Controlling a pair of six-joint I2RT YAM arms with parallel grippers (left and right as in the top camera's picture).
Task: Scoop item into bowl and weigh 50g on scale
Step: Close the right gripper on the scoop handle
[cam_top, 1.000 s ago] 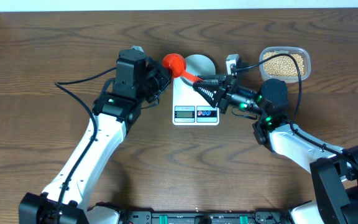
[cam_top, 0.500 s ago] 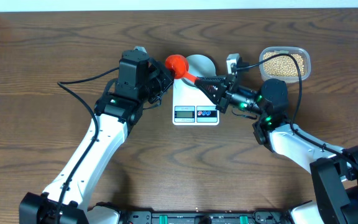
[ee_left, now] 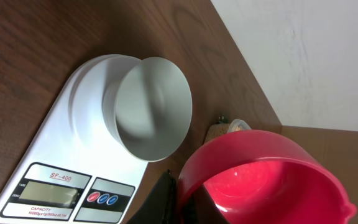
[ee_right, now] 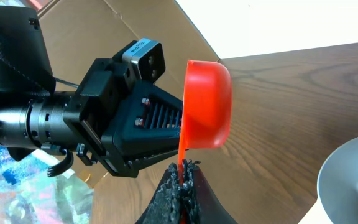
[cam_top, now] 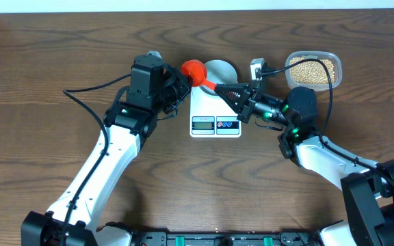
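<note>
The red scoop [cam_top: 193,69] hangs over the scale's far left corner, held between both arms. My left gripper [cam_top: 183,76] is shut on the rim of its cup [ee_left: 272,180], one black finger [ee_left: 165,199] against the outer wall. My right gripper [cam_top: 220,87] is shut on the thin red handle [ee_right: 181,155], with the cup [ee_right: 207,104] just beyond its fingertips. The scoop's cup looks empty. The pale bowl [cam_top: 223,70] stands empty on the white scale [cam_top: 215,113], also seen from the left wrist as bowl [ee_left: 151,109] on scale [ee_left: 73,143]. The beige beans [cam_top: 312,70] fill a clear tub at the far right.
The clear tub [cam_top: 334,71] stands right of the bowl, behind my right arm. The scale's display and buttons [cam_top: 215,124] face the near edge. A black cable [cam_top: 87,96] loops left of my left arm. Dark wood table [cam_top: 40,137] lies on all sides.
My right gripper has closed on the scoop's handle. The scoop and my left gripper have shifted slightly right; the bowl and scale stayed put.
</note>
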